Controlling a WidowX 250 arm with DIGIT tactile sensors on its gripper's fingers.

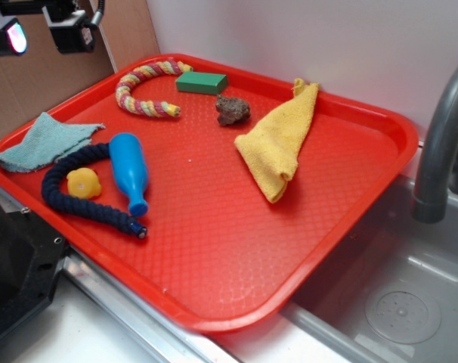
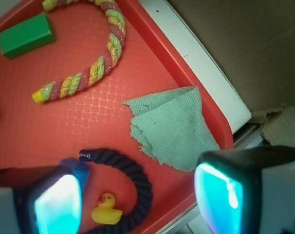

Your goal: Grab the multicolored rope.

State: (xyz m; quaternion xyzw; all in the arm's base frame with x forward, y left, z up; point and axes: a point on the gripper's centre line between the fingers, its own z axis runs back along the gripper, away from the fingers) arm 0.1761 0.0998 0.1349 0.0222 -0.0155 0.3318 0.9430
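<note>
- The multicolored rope [image 2: 101,53] lies curved on the red tray [image 2: 21,131], at 11 o'clock from the tool [image 2: 138,200] in the wrist view, apart.
- Tool spread wide, gripping nothing.

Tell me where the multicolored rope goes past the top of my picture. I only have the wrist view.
Observer: The multicolored rope curls round to an end close beside the green block, near the back edge of the tray. I cannot tell whether they touch.
Operator: Is anything else near it that I can't see?
Observer: A brown rock lies just past the block, clear of the rope.
Operator: And further out?
Observer: A folded yellow cloth lies beyond the rock, and a sink with a grey faucet sits past the tray on that side.
</note>
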